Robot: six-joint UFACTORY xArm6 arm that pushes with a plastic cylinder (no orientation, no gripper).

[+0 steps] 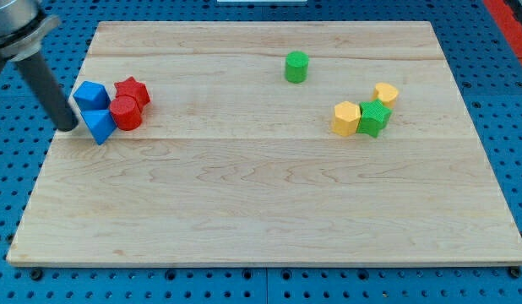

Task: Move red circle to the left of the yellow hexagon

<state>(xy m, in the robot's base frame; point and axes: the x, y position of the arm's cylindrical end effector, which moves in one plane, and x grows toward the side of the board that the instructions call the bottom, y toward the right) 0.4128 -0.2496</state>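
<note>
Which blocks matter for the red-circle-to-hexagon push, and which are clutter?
Job:
red circle
yellow hexagon
my tip, at the view's left of the blue cube

Clutter:
red star
blue cube
blue triangle
green cylinder
green block
yellow block

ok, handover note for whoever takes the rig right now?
My tip: at the board's left edge, just left of the blue cluster, close to the blue blocks; contact unclear.
Red circle: left side, packed against the red star and two blue blocks.
Yellow hexagon: right side, touching a green block; another yellow block behind.
Done: nothing visible; the circle is far from the hexagon.
Left: free the circle from the cluster and push it rightward to stop just left of the hexagon. Green cylinder sits above that path.
</note>
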